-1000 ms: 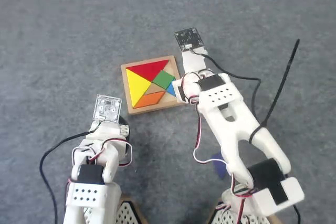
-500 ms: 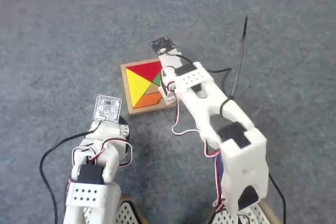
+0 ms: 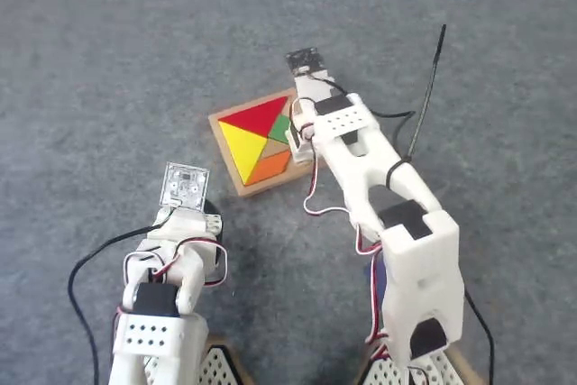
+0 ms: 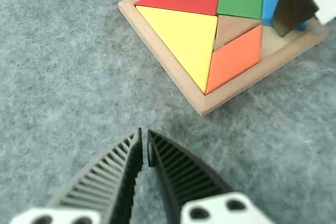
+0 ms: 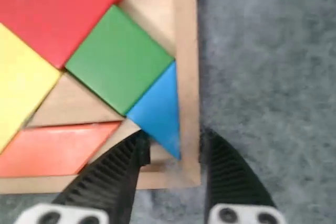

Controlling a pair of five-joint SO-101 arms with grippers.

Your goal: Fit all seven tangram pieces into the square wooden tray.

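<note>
Right wrist view: tray point(image 5: 187, 35), 5 coloured pieces point(image 5: 119, 59) inside (blue triangle point(image 5: 160, 115) nearest); right end effector point(image 5: 173, 139) spread.

tray point(image 3: 226, 156) lies mid-table point(image 3: 108, 69), turned at a slight angle to the arms. in it:
- far triangle point(image 3: 257, 120) sits along the far-left rim.
- left triangle point(image 3: 242, 146) sits just before it along the near-left rim, the two touching edge to edge.
- square point(image 3: 279, 130) sits right of the far triangle, touching it.
- parallelogram point(image 3: 269, 169) sits along the near-right rim, beside the left triangle.
- small triangle point(image 5: 160, 111) sits by the right corner, touching the square.

a plain wooden triangle lies between square, left triangle and parallelogram. right gripper point(image 5: 173, 140) straddles the rim at the right corner — one finger inside beside the small triangle, the other outside. left gripper point(image 4: 144, 140) is before the tray's near corner — apart from it, over the table.
</note>
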